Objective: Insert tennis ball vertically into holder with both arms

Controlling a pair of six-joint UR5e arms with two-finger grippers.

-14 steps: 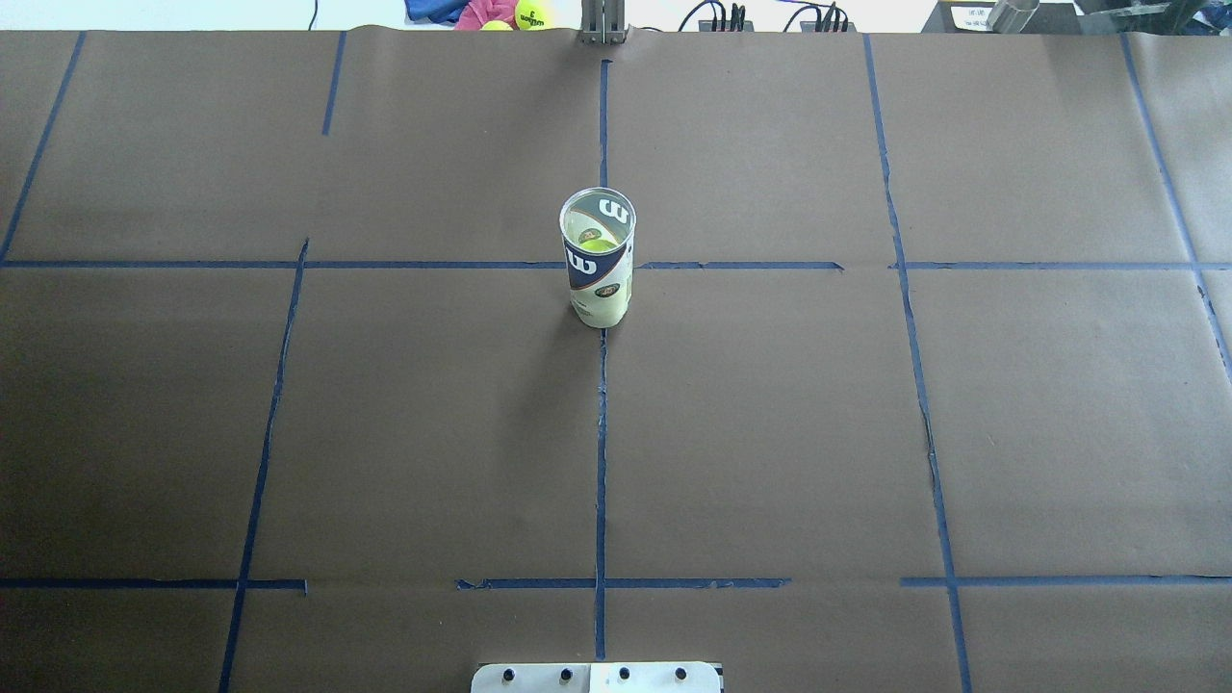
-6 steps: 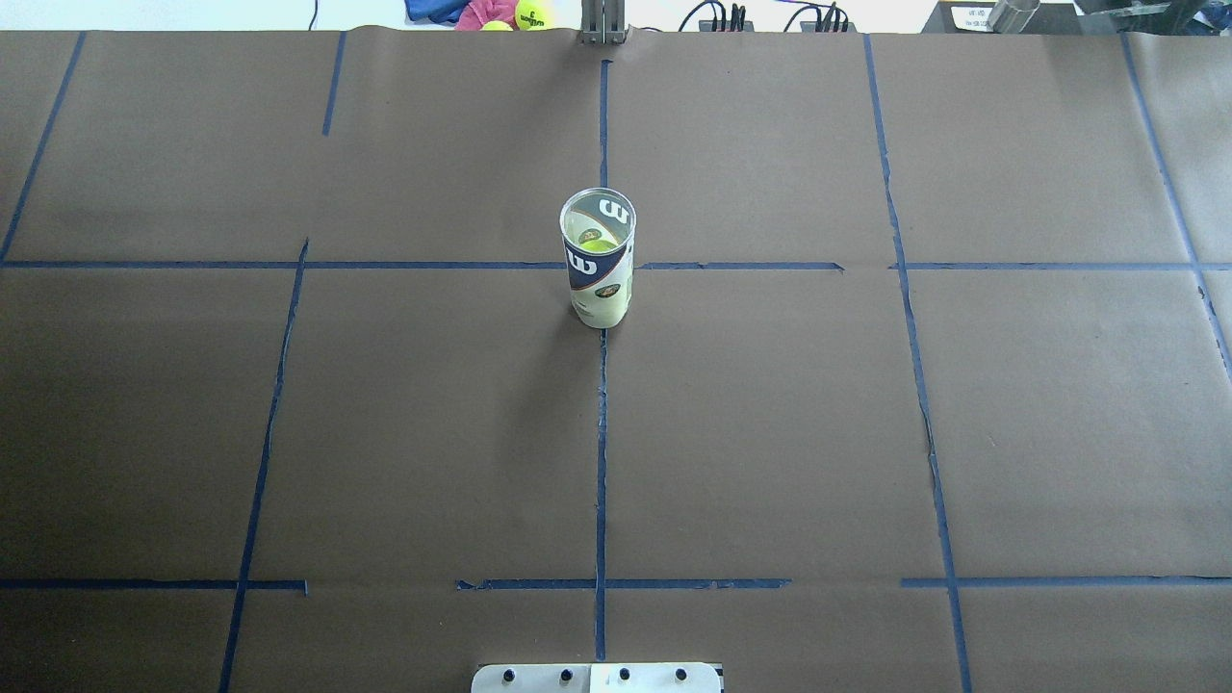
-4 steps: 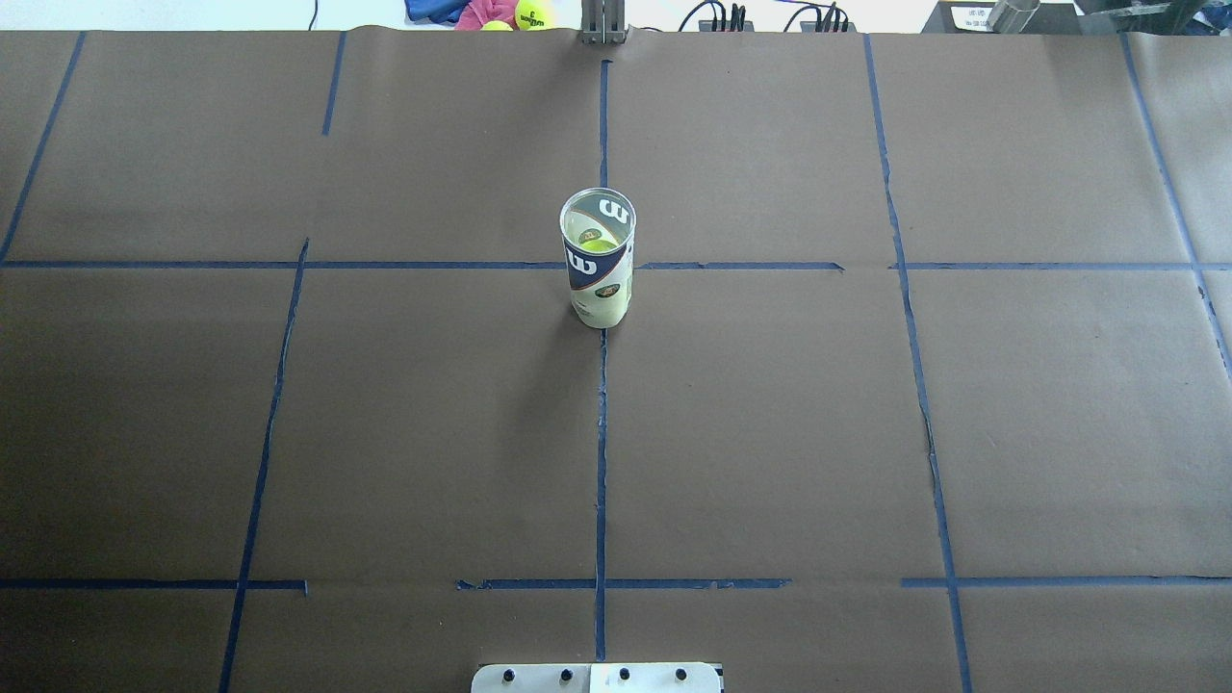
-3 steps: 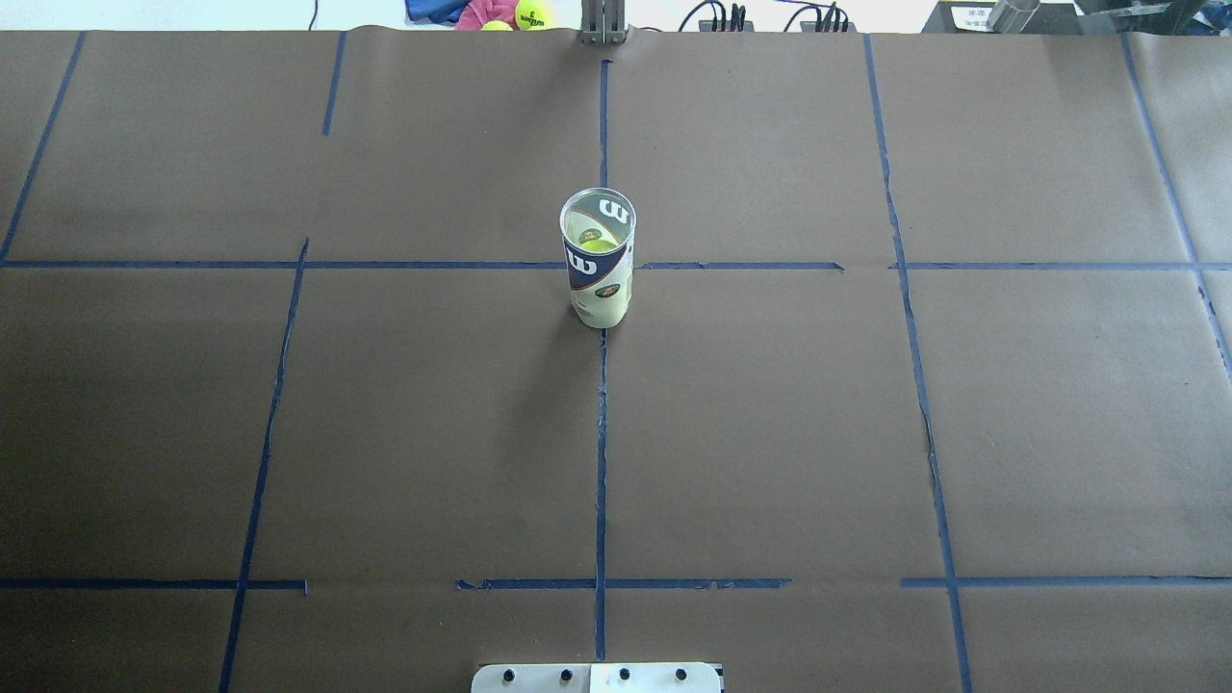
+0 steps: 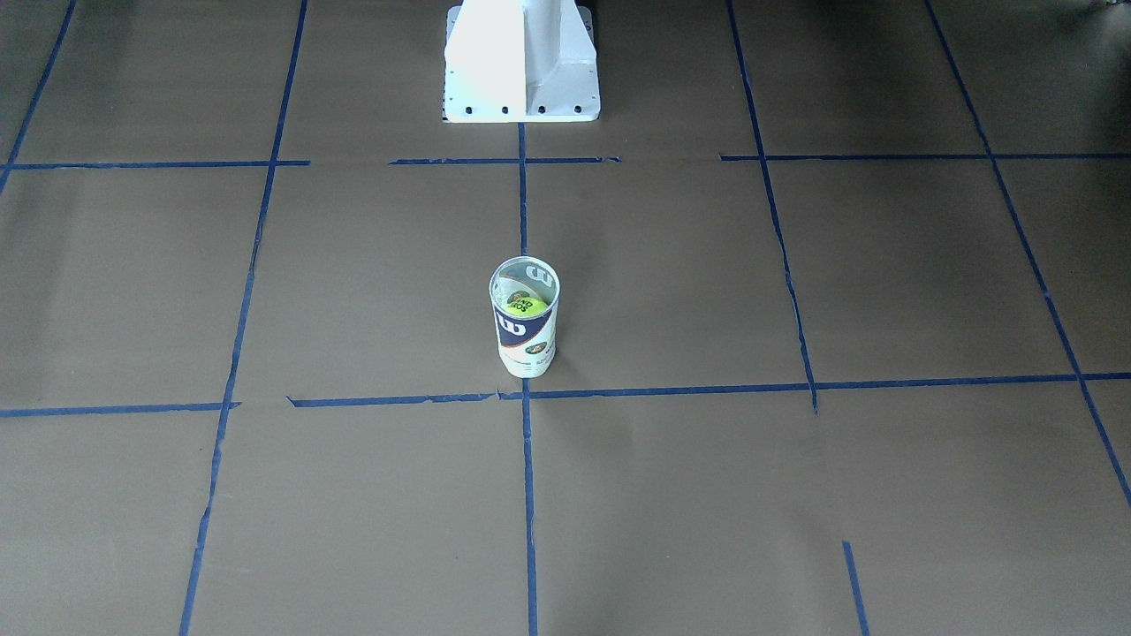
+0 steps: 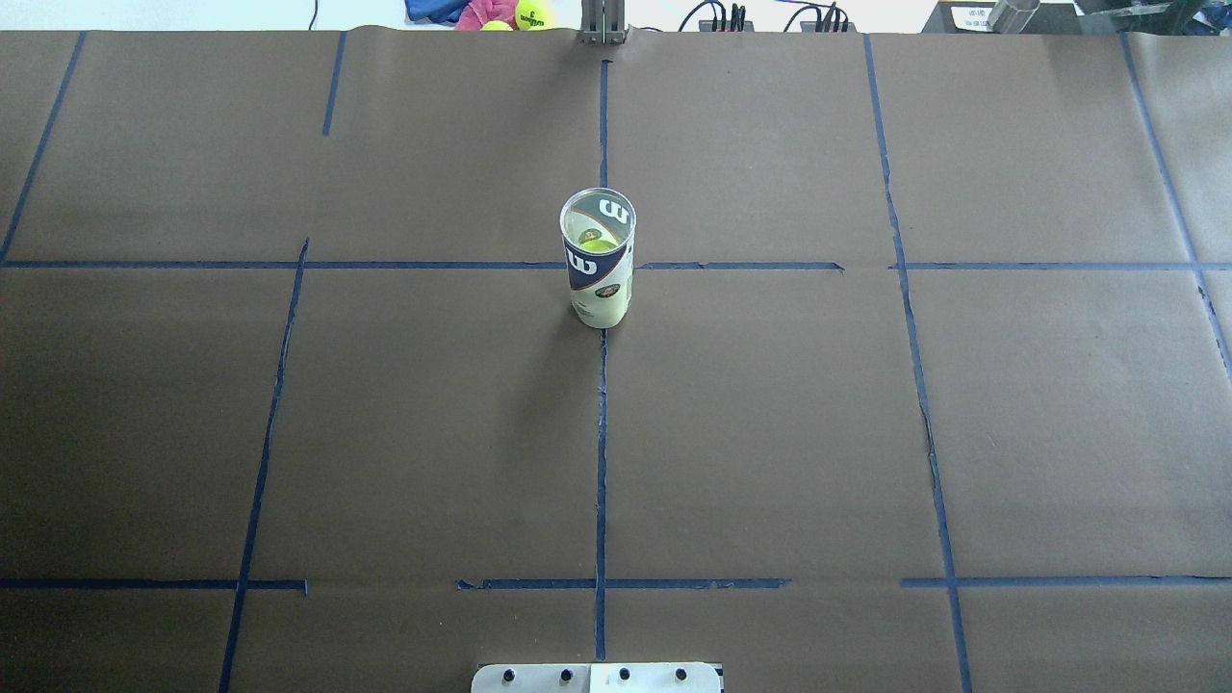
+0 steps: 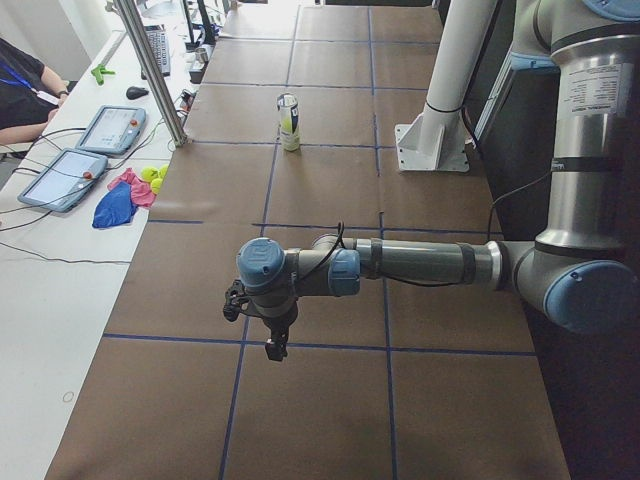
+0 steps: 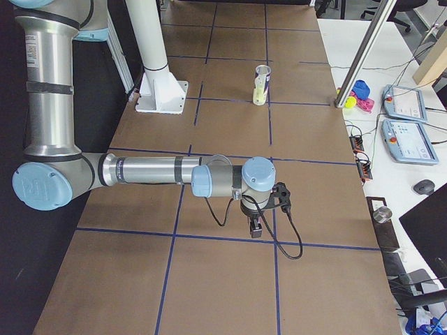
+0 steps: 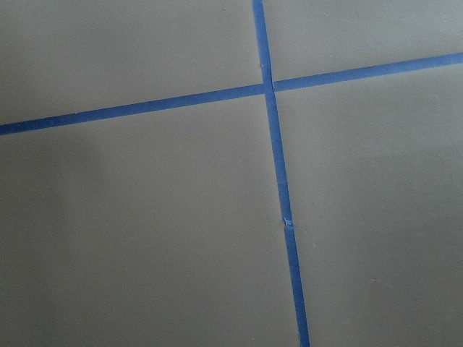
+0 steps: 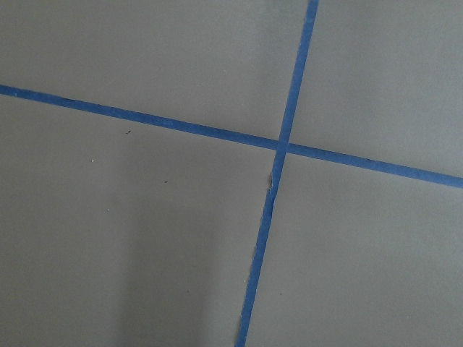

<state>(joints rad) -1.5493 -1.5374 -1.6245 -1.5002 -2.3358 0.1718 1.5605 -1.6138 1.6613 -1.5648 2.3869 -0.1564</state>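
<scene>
The holder (image 6: 598, 279) stands upright at the table's middle on the blue centre line, also seen in the front view as the holder (image 5: 525, 340). A tennis ball (image 6: 597, 244) sits inside it, visible through the open top as a yellow-green ball (image 5: 527, 306). Nothing touches the can. My left gripper (image 7: 274, 345) hangs low over the table near the robot's left end, far from the holder (image 7: 289, 125). My right gripper (image 8: 255, 229) hangs likewise at the opposite end, far from the holder (image 8: 262, 84). I cannot tell whether either is open or shut. Both wrist views show only brown paper and blue tape.
The white pedestal base (image 5: 521, 62) stands at the robot's side of the table. Beyond the far edge lie spare tennis balls and cloths (image 6: 529, 13), tablets (image 7: 110, 128) and a metal post (image 7: 150, 70). A person (image 7: 20, 85) sits at the side desk.
</scene>
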